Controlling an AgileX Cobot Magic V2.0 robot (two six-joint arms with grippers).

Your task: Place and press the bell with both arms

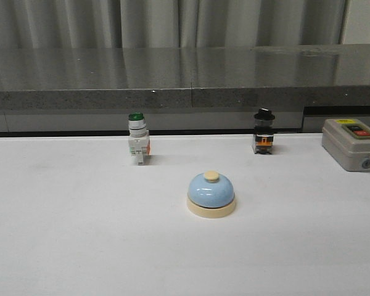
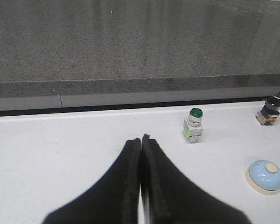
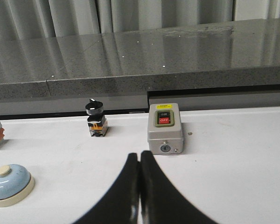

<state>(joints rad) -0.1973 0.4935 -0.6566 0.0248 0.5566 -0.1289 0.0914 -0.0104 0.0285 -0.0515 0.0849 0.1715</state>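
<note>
bell [image 1: 211, 192] upright on white table [image 1: 68, 234], untouched; left gripper [image 2: 141, 140] and right gripper [image 3: 139, 156] fully closed, holding nothing.

"OFF" on grey switch box [image 3: 165, 129]

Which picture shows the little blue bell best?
The front view: the pale-blue dome bell with cream button sits whole, near the middle. The left wrist view shows it small at the side; the right wrist view cuts its edge off.

Green-capped switch [image 1: 138, 139] upright, back left on white desk [image 1: 61, 234]. Black-capped switch [image 1: 263, 132] back right. Grey switch box [image 1: 353, 144] at far right edge. Dark stone counter [image 1: 172, 77] behind.
</note>
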